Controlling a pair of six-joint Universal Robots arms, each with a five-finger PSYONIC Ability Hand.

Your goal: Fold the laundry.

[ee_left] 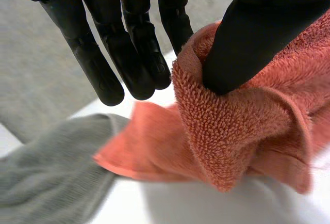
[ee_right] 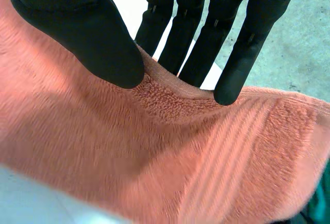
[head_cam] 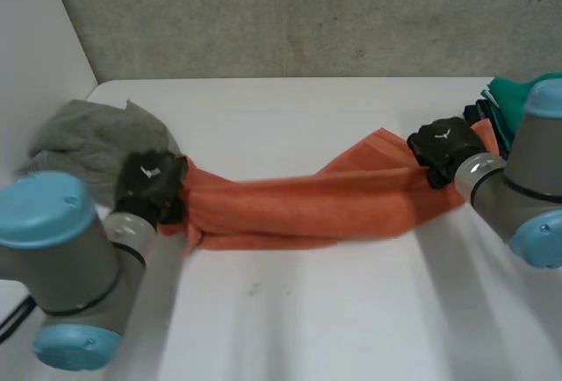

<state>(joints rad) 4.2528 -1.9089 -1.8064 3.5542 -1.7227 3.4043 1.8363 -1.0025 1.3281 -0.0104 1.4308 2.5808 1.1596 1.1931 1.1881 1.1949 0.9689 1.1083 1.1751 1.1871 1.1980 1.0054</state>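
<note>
Stretching across the white table [head_cam: 307, 311], the orange towel [head_cam: 307, 205] is pinched between thumb and fingers at each end: left hand [head_cam: 149, 179] beside a grey cloth [head_cam: 79, 140], right hand [head_cam: 446, 146] near a green cloth [head_cam: 509, 96]. The white marks on the backs of the hands are too small to read.

The left hand [ee_left: 258, 33] pinches a bunched fold of the orange towel [ee_left: 232, 131] between its thumb and straight fingers [ee_left: 134, 53]. Past the fingertips lies a grey cloth [ee_left: 46, 182] (touching the towel's corner) on the white table [ee_left: 170, 206].
</note>
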